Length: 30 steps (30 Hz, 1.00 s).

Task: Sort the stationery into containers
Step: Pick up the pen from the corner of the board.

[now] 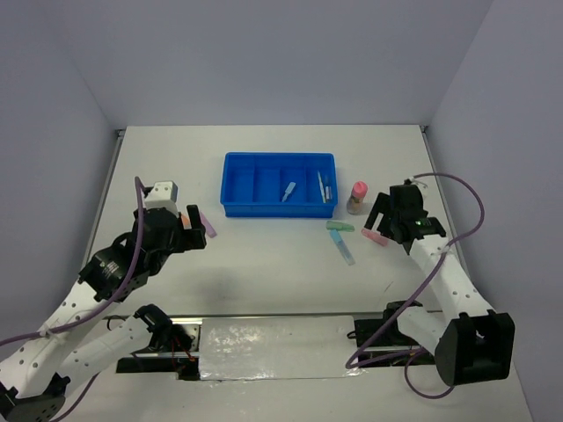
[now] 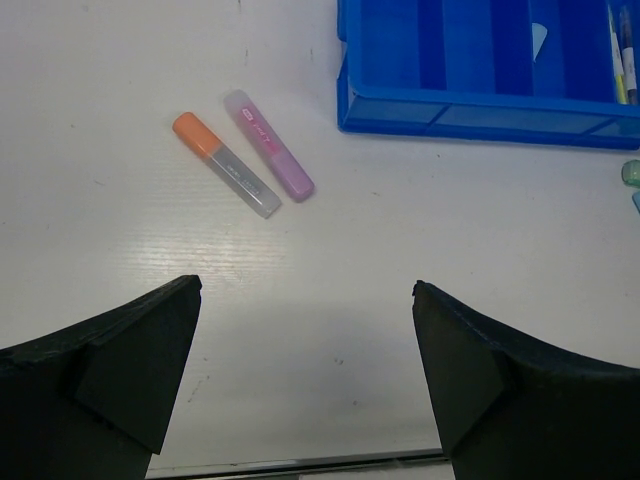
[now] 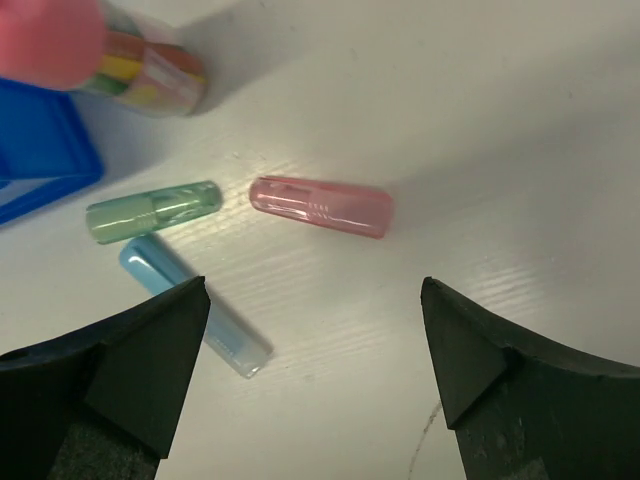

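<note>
Right gripper (image 3: 312, 300), open, hovers over the pink marker (image 3: 320, 207); left gripper (image 2: 305, 295) also open. Next likely: pinch it for the tray (image 1: 278, 211).

Robot lab test cell. White table (image 1: 273, 272), plain pale walls (image 1: 264, 61) behind it and at both sides. Left arm (image 1: 79, 308) and right arm (image 1: 449, 286), cabled, bolted at its near edge.

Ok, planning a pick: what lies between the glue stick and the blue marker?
The green marker lies on the table between the glue stick and the blue marker, clearest in the right wrist view.
</note>
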Each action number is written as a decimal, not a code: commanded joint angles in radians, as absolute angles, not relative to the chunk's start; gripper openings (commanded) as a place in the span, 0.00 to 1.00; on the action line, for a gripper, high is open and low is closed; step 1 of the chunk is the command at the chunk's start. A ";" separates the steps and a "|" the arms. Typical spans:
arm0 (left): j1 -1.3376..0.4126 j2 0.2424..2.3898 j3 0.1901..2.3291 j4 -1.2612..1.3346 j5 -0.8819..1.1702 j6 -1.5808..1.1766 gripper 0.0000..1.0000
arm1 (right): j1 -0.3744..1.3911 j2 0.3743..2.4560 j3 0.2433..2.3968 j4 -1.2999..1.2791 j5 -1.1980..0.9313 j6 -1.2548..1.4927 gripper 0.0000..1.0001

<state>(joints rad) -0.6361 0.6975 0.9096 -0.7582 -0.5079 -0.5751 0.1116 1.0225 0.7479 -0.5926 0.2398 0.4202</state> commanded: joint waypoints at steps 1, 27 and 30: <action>-0.630 0.698 0.905 -0.713 -0.486 -0.548 0.99 | 0.037 1.000 0.718 -0.514 0.143 0.478 0.94; -0.632 0.666 0.899 -0.710 -0.474 -0.543 0.99 | 0.008 1.385 0.949 -1.005 0.364 1.713 0.94; -0.632 0.658 0.899 -0.712 -0.476 -0.543 0.99 | -0.026 1.475 0.977 -1.017 0.359 1.743 0.92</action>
<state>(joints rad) -0.6357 0.6750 0.9085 -0.7399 -0.4808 -0.5705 -0.0055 1.4235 0.9329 -0.9379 0.3504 1.6444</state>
